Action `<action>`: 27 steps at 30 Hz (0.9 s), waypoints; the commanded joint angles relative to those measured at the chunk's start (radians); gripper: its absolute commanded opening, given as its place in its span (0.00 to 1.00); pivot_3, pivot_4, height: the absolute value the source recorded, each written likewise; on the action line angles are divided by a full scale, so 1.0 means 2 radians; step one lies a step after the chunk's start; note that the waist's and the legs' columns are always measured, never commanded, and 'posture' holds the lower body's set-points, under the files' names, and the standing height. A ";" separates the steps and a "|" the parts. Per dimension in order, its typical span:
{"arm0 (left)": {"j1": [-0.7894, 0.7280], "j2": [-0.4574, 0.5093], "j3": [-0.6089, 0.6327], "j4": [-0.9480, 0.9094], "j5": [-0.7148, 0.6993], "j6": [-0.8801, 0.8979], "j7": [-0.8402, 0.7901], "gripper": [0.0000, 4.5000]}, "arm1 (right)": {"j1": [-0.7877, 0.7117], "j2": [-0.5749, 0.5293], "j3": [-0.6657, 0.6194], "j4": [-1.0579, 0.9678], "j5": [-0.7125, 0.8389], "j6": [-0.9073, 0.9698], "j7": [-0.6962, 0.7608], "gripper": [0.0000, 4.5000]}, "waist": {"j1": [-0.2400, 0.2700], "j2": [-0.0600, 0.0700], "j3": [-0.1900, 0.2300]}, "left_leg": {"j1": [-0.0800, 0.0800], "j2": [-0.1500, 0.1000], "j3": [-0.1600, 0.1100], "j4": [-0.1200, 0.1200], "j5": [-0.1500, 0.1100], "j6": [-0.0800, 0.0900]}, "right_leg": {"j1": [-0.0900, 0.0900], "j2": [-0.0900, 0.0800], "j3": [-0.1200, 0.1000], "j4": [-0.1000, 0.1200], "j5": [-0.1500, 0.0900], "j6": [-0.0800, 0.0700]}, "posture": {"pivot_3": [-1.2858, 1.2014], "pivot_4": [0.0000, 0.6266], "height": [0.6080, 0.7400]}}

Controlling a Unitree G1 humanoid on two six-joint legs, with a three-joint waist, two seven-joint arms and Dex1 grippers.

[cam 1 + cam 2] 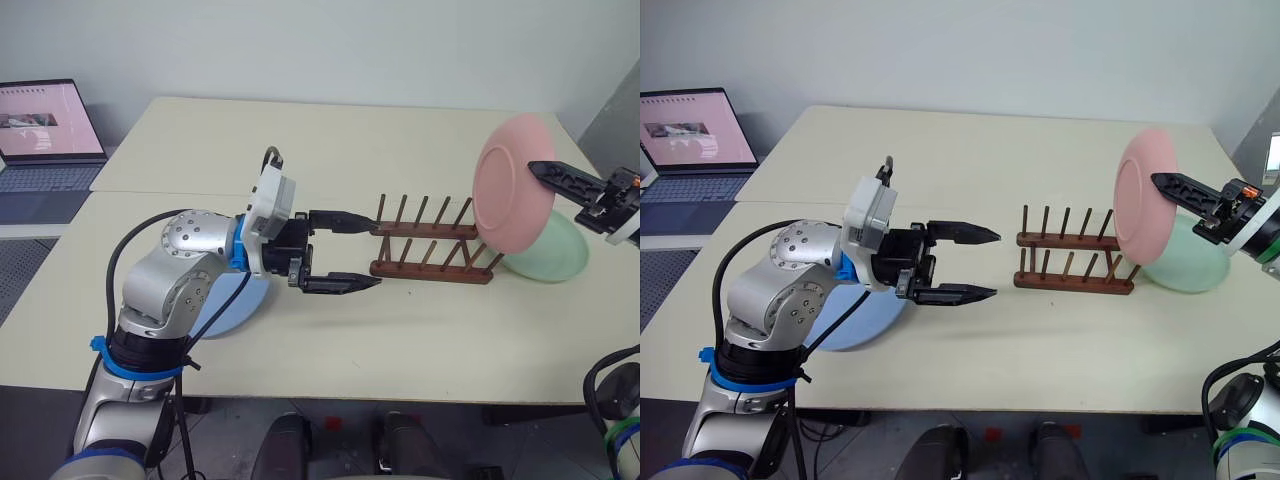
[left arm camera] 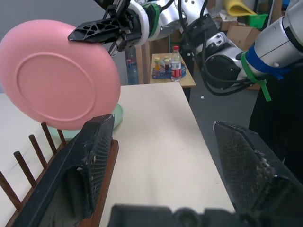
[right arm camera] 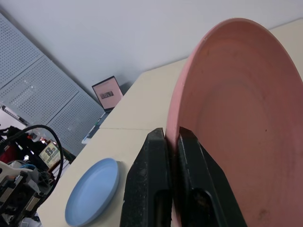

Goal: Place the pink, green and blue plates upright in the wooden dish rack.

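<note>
Right gripper [image 3: 171, 142] pinching pink plate [image 1: 512, 182] at rim (stiff, light, likely slippery), hovering at rack's [image 1: 430, 245] three o'clock; left gripper [image 1: 978, 263] gaping, holding nothing.

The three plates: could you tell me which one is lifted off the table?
The pink plate, held upright by the right gripper; the green plate and blue plate lie flat.

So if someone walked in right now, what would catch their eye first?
The pink plate, held up on edge in the air by the right tool just past the right end of the wooden dish rack, which holds no plate. Next, the left tool standing open at the rack's other end. The green plate and blue plate lie flat on the table.
</note>
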 commanded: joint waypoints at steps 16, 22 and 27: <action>-0.007 -0.009 0.004 -0.017 -0.009 0.002 0.009 0.81 | -0.017 -0.057 -0.009 0.032 -0.002 -0.078 -0.033 0.96 | 0.000 0.000 0.000 | -0.001 0.000 0.000 0.000 0.000 0.001 | 0.000 0.001 0.000 -0.003 0.001 0.001 | 0.52 0.24 1.00; 0.011 0.010 0.005 -0.029 -0.007 0.000 -0.002 0.81 | 0.140 -0.205 0.065 -0.009 -0.114 -0.207 0.132 0.99 | 0.004 0.000 0.000 | -0.004 0.000 0.000 0.000 -0.001 0.001 | 0.000 0.001 0.000 -0.004 0.000 0.000 | 0.52 0.24 1.00; 0.025 0.027 -0.009 -0.043 0.007 -0.017 -0.019 0.81 | 0.327 -0.294 0.145 -0.020 -0.282 -0.421 0.264 0.99 | 0.000 0.001 0.000 | -0.003 0.000 0.000 0.000 -0.001 0.002 | -0.001 0.002 0.001 -0.004 0.000 0.001 | 0.52 0.24 1.00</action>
